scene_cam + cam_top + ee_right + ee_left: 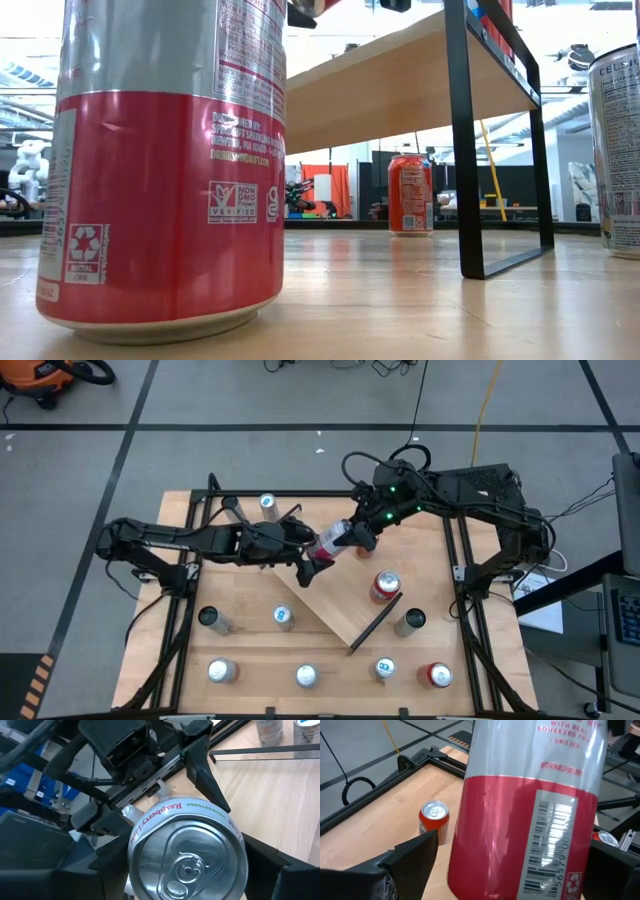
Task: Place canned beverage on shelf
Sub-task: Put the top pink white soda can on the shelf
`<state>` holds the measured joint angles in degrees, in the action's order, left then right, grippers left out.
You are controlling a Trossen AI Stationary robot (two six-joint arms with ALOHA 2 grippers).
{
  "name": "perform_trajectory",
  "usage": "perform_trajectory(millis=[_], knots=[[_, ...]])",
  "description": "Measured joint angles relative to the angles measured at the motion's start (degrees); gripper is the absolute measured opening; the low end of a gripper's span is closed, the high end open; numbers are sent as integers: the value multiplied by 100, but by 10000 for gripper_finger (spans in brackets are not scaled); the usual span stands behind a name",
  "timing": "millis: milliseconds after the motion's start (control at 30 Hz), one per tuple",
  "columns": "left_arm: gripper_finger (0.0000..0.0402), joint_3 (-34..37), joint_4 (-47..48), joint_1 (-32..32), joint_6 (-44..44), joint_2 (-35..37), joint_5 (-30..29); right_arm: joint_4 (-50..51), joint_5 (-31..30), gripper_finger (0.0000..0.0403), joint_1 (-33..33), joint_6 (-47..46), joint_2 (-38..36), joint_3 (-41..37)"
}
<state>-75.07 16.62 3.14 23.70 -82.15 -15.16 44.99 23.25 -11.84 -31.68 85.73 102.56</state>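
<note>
A slim can (330,543), silver at the top and red at the bottom, hangs tilted in the air over the shelf (335,605), a light-wood board on black rails (470,150). My right gripper (354,538) is shut on the can's top end. My left gripper (307,560) comes from the table's left and is open. Its fingers (412,857) stand on either side of the can's red lower end (520,830), and a gap shows beside one of them. The can's lid (187,860) faces the right wrist camera. My right gripper pinches the can's side wall just under the top rim (137,837) between its two fingers. The fingers come slanting down from the table's far right and run along the can. The can is lifted clear and tilted, its red bottom end toward my left gripper.
Several cans stand around the table: a red one (385,586) on the shelf board, silver ones (283,616) (306,676) near the front, one (267,503) at the far edge, and dark ones (208,618) (412,620). Black frame bars (465,590) run along both sides.
</note>
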Motion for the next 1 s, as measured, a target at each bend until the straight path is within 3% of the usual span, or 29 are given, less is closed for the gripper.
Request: perform_trajectory(millis=[400,700,1000], knots=[[289,9,-148,0,-2,13,555,-103,124,270,0,-103,0,0],[306,11,-227,-2,8,15,625,-184,80,301,-4,66,-4,0],[309,13,-476,2,636,98,1437,-583,441,343,-4,370,-11,4]])
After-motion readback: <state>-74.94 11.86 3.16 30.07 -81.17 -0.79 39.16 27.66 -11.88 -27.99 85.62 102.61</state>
